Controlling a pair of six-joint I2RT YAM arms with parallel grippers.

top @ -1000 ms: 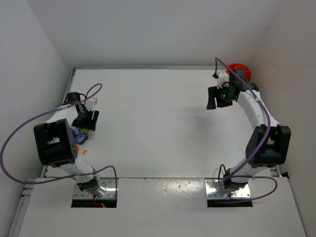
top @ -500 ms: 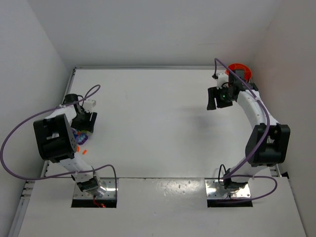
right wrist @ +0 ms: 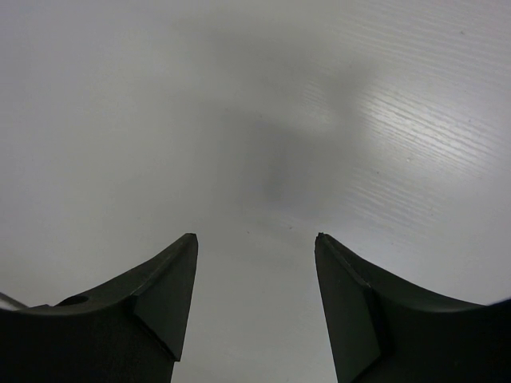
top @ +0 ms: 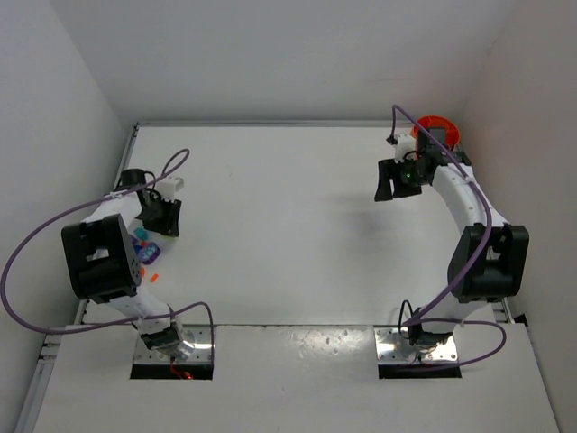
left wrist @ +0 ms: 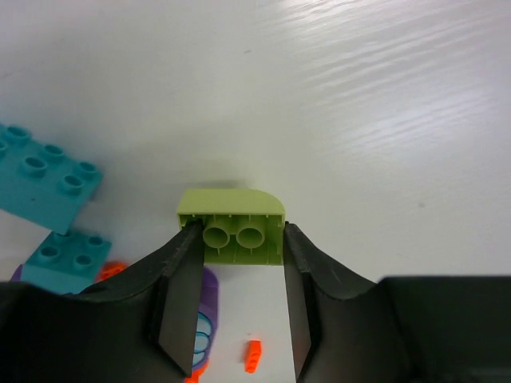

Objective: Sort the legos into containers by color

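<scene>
Sorting at an early stage, as judged from the layout. The left gripper [left wrist: 239, 230] is shown pinching a lime-green brick [left wrist: 231, 209] of plastic, rounded along one top edge, with two round sockets facing the wrist camera. Both black fingers [left wrist: 182, 279] are seen pressed against its flanks. Whether it has been raised off the white table [left wrist: 359, 96] cannot be told.

Unsorted legos are seen close by. Two teal studded bricks [left wrist: 44, 175] lie to the left of the left finger, a purple piece [left wrist: 206, 291] is partly hidden under that finger, and a small orange piece [left wrist: 254, 357] lies below the gap between the jaws.

The right gripper [right wrist: 255, 239] is held spread over bare table, with nothing between its fingers. The round bright-orange plastic tub [top: 439, 124] stands just behind the right wrist, well apart from the left gripper. Its contents are hidden, so no delivered brick can be confirmed. Carriage across the table and release are judged to be outstanding.
</scene>
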